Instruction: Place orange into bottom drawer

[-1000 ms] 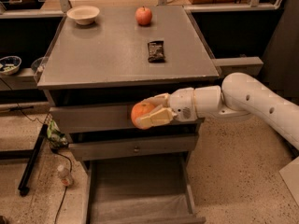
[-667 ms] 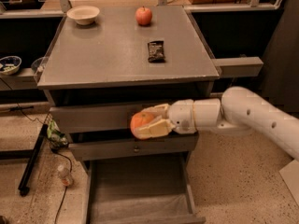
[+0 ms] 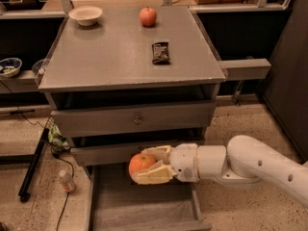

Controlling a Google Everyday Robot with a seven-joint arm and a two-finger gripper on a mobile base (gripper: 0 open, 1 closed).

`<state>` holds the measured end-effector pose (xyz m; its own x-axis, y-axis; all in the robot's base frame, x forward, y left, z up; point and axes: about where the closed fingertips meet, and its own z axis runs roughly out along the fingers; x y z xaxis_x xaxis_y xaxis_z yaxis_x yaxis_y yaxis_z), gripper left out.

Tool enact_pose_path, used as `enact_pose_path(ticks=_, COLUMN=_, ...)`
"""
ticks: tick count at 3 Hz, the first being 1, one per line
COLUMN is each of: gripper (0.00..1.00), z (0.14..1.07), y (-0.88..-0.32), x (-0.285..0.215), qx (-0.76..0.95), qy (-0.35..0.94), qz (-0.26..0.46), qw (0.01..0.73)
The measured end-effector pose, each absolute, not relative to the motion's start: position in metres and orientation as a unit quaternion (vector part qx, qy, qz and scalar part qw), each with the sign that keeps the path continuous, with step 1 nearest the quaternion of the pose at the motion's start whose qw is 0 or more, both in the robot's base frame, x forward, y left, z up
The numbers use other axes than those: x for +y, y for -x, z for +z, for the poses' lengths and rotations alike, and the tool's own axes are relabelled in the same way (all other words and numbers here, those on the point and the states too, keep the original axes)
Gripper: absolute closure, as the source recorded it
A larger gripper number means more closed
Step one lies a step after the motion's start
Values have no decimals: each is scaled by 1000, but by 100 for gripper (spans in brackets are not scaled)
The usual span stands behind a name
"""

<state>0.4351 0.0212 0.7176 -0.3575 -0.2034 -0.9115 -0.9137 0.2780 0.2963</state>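
Observation:
The orange (image 3: 140, 162) is round and bright, held between the pale fingers (image 3: 153, 175) of my gripper (image 3: 148, 165). The gripper is shut on it, reaching in from the right on a white arm (image 3: 255, 165). It hangs in front of the second drawer's front, just above the back end of the bottom drawer (image 3: 144, 211), which is pulled out and shows a plain grey floor.
On the grey cabinet top (image 3: 110, 57) stand a red apple (image 3: 148, 16), a pale bowl (image 3: 85, 15) and a dark snack packet (image 3: 160, 52). The two upper drawers (image 3: 134, 120) are closed. A plastic bottle (image 3: 66, 181) and a black stand leg (image 3: 32, 167) are on the floor at left.
The gripper with the orange has moved down, from the level of the top drawer to just above the open bottom drawer.

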Motion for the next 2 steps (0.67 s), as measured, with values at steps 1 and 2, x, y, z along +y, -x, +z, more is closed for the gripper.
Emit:
enact_pose_path(ticks=1, gripper=100, z=708, y=-440, x=22, qx=695, qy=400, qz=442, qw=401)
enact_pose_path(ticks=2, gripper=100, z=695, y=-450, x=18, qx=696, qy=389, qz=441, qw=413)
